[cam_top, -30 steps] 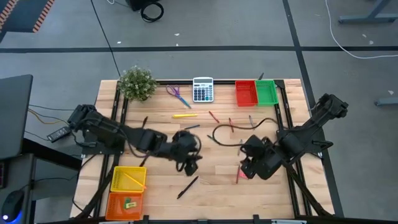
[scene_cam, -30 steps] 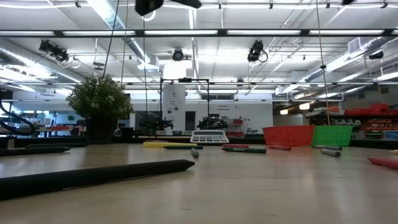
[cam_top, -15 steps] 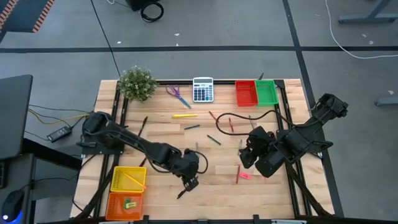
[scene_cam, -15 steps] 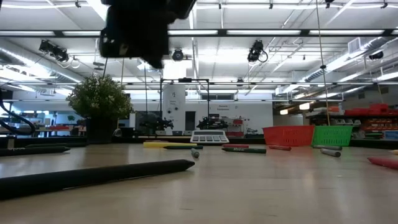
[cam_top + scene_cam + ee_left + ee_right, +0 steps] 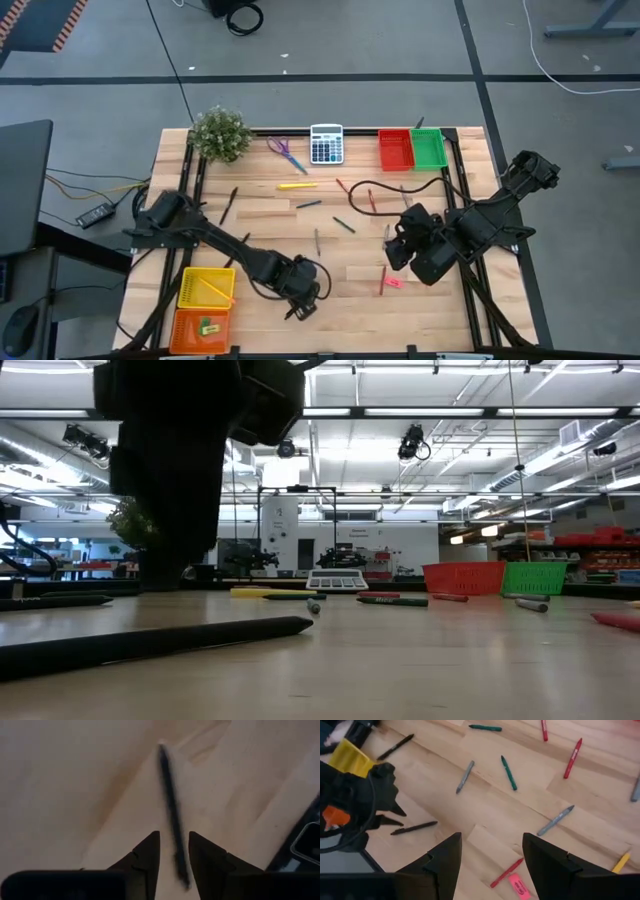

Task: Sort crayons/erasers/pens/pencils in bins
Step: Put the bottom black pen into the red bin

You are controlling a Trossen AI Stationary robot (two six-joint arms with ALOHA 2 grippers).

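Left wrist view: the left gripper (image 5: 173, 851) hung over a black pen (image 5: 171, 815) near the desk's (image 5: 420, 300) front edge, fingers (image 5: 146, 851) narrowly parted astride it. Closing squarely mid-shaft looked wise. The right gripper (image 5: 491, 851) waited, fingers wide, empty.

This is a robotics lab or workshop in a large industrial hall. The low view shows an open ceiling with long strip lights (image 5: 400, 412), ducts and hanging camera fixtures (image 5: 414, 444), with shelving and equipment racks at the back. From above, a wooden tabletop (image 5: 260, 215) stands on a grey concrete floor (image 5: 330, 40) marked with dark tape lines, cables trailing across it.
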